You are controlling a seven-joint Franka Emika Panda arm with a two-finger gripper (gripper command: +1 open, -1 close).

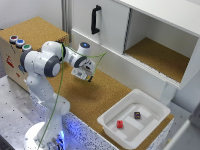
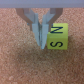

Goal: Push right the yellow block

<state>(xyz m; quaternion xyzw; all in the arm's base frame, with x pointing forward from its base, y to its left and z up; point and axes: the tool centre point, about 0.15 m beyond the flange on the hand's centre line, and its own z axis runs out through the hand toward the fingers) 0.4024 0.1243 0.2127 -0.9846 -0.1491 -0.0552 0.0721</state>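
The yellow block [image 2: 56,38] is sitting on the cork tabletop [image 2: 20,65], touching one side of the fingers [image 2: 41,39], which are pinching nearly closed on nothing, lying beside the block for a sideways shove.

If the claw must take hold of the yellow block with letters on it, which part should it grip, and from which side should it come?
Grip the yellow block across two opposite upright faces, coming straight down from above. It is a small cube lying flat on the cork surface, narrower than the claw could span, with its top free. In the wrist view the claw's fingers look nearly closed beside the block, so they would probably have to open first.
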